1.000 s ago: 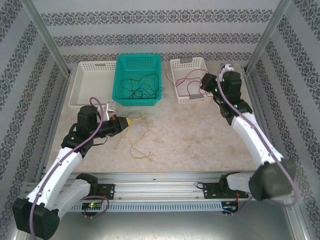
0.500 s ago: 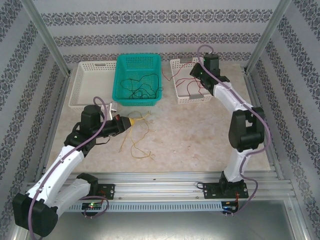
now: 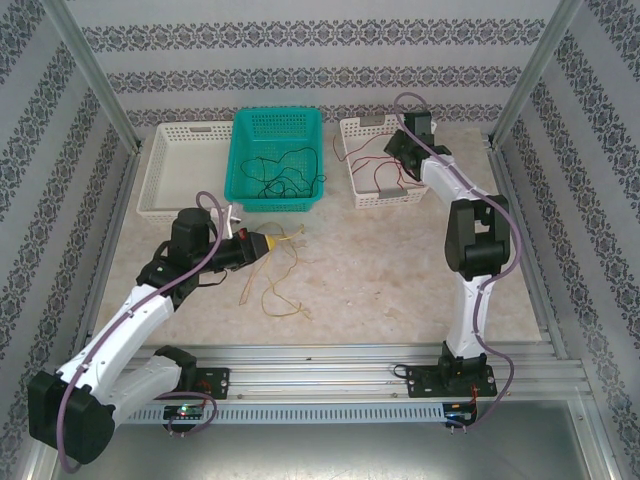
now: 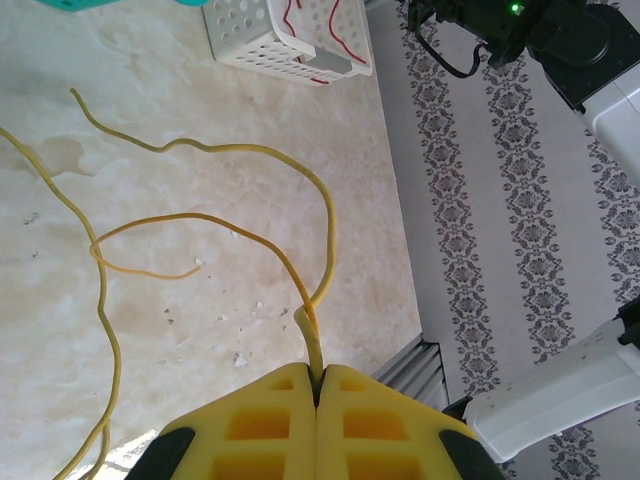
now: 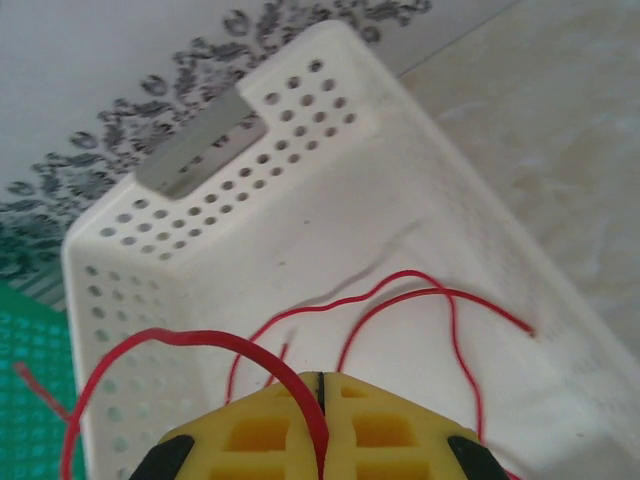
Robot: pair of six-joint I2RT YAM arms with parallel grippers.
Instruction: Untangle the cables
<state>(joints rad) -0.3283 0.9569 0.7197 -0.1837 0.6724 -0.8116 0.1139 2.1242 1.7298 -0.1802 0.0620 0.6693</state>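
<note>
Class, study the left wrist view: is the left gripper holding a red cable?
No: the left gripper is shut on a yellow cable that trails across the table.

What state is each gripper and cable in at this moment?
Left gripper: shut on yellow cable.
Right gripper: shut on red cable.
Yellow cable: pinched, rest looping loose on table.
Red cable: pinched, trailing into right white basket.
Black cables: tangled in teal basket.

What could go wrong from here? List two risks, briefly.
1. The left pincer is shut on the yellow wire, whose loops cross on the table; pulling may tighten them.
2. The right pincer is shut on the red wire, which trails over the white basket rim; it may snag.
</note>
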